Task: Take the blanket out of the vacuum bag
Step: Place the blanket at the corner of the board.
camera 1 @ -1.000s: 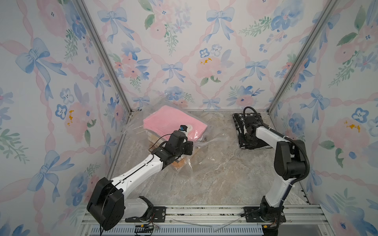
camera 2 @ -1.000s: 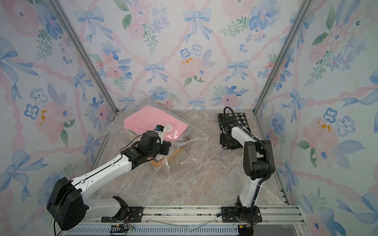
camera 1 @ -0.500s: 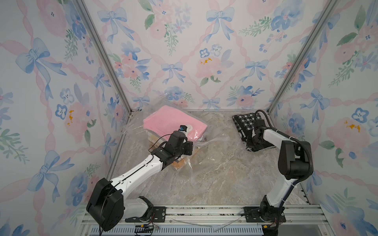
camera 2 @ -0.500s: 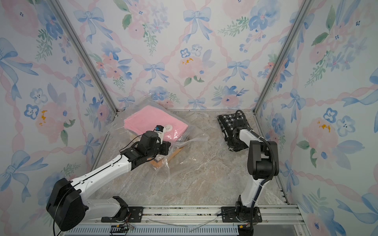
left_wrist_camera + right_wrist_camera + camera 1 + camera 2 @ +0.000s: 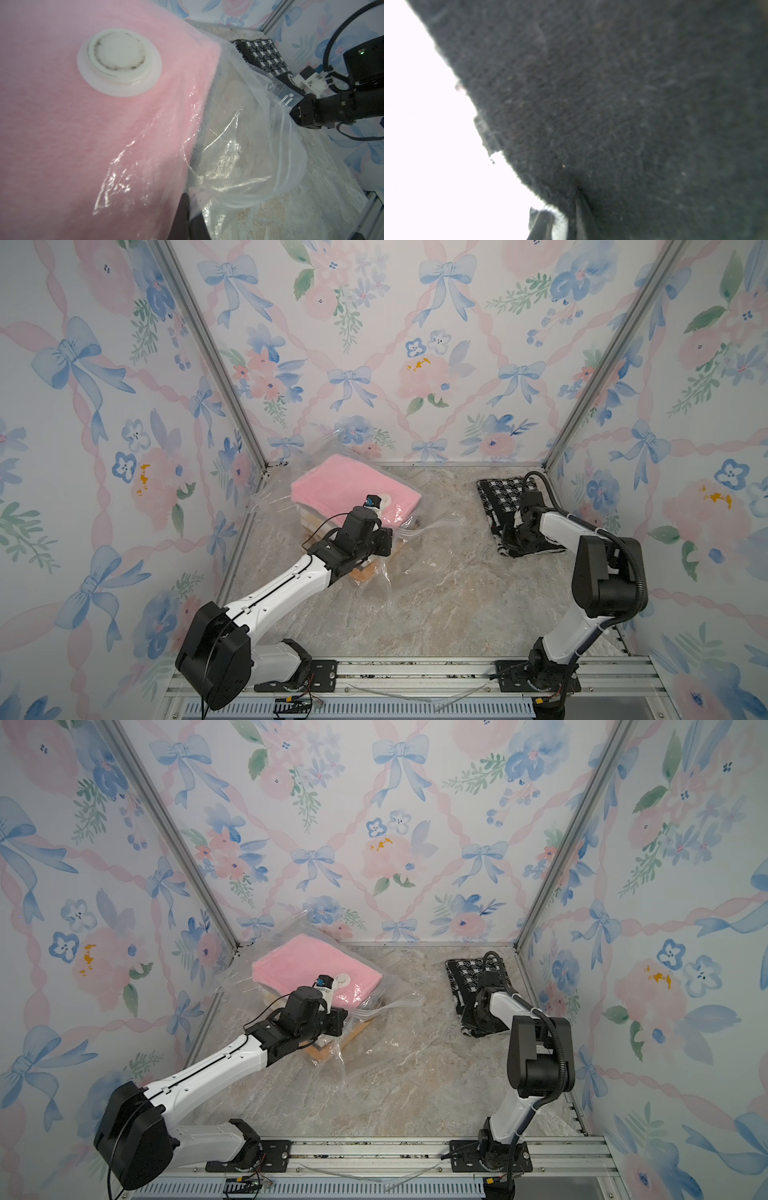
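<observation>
The clear crinkly plastic vacuum bag [image 5: 401, 572] lies at the far left of the marble-patterned counter [image 5: 449, 614]. A folded pink fleece blanket [image 5: 349, 485] sits inside it, under the round white valve cap [image 5: 119, 62]. The left tool [image 5: 189, 212] is fully closed, pinching the film at the bag's loose mouth. Well apart, by the right wall, a black-and-white houndstooth blanket [image 5: 498, 499] lies outside the bag. The right tool [image 5: 560, 212] is nearly closed, gripping a pucker of its dark fabric.
</observation>
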Motion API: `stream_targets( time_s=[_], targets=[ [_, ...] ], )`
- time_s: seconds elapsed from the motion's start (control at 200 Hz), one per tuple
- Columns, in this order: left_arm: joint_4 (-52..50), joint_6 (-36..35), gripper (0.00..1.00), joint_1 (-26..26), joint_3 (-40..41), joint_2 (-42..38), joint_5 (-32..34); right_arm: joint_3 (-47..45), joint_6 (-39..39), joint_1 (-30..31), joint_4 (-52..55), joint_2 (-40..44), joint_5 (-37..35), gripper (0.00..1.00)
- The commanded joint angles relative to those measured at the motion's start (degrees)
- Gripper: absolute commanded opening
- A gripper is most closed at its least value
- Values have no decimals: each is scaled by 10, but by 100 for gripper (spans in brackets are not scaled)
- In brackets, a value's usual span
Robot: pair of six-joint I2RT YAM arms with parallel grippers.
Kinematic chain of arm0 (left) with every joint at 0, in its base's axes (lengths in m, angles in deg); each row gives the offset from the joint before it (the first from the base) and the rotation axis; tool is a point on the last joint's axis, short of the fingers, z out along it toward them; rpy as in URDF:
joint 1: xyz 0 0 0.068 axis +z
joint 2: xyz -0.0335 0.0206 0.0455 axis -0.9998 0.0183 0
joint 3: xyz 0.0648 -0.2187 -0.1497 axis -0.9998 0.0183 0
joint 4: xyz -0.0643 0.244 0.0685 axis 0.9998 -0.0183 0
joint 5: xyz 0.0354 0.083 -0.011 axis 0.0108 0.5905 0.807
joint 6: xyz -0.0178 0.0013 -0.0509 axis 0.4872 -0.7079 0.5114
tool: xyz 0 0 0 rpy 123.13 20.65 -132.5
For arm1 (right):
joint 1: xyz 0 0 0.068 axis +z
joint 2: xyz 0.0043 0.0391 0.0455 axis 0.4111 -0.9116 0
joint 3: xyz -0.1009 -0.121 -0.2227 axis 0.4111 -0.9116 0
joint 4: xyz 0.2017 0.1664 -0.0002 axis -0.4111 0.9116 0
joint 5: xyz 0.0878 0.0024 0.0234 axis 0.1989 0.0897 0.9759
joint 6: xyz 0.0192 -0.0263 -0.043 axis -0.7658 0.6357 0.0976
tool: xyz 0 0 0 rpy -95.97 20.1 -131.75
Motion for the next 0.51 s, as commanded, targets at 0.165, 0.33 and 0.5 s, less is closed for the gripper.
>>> stream_targets(
  time_s=[0.165, 0.33, 0.5],
  targets=[
    [-41, -53, 0, -7, -54, -6, -18, -39, -6, 31, 40, 131, -14, 65],
    [-57, -69, 0, -8, -86, 0, -25, -113, -30, 77, -5, 278, 30, 89],
    [-56, -77, 0, -17, -122, 9, -27, -176, -91, 149, -59, 412, 83, 97]
  ],
)
